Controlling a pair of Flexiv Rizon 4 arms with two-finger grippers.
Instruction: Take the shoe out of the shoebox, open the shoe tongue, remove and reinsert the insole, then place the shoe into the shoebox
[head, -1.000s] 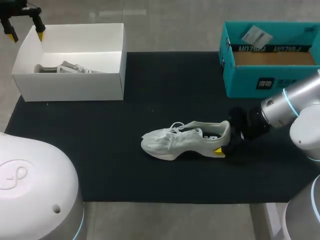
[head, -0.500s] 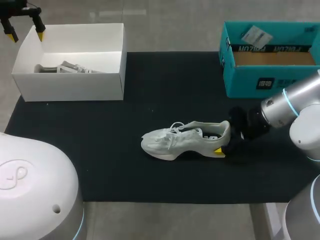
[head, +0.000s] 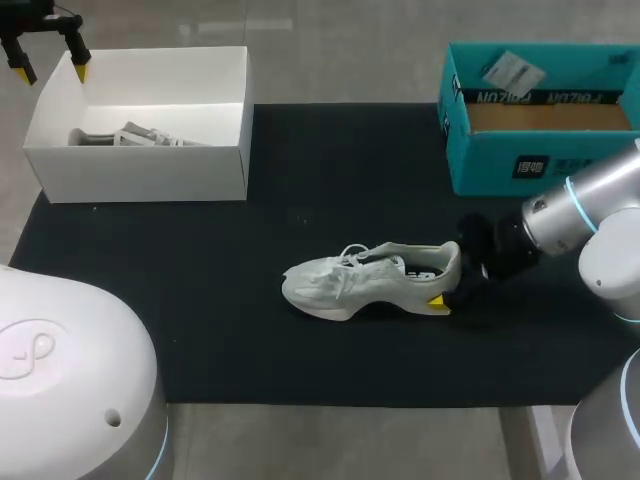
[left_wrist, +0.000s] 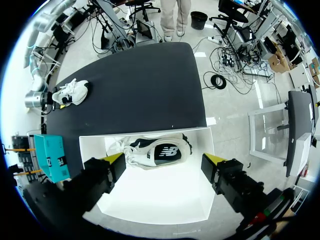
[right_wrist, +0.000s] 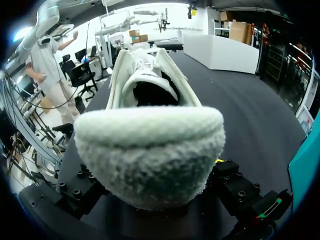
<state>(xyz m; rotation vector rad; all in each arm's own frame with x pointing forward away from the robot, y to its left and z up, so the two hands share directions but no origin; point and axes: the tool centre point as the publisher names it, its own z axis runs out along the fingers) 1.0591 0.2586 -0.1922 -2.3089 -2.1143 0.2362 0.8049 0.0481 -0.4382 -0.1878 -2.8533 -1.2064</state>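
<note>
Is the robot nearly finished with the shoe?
Not nearly. Done: the shoe lies out on the black mat. In hand: the right gripper clamps its heel. Left: no insole is out yet, and the shoe must go back in a box. The left gripper hangs open over the white box.

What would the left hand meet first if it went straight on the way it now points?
Likely the shoe lying inside the white shoebox, or the box floor right beside it; depth is unclear. Nothing shows between the left hand and the box.
</note>
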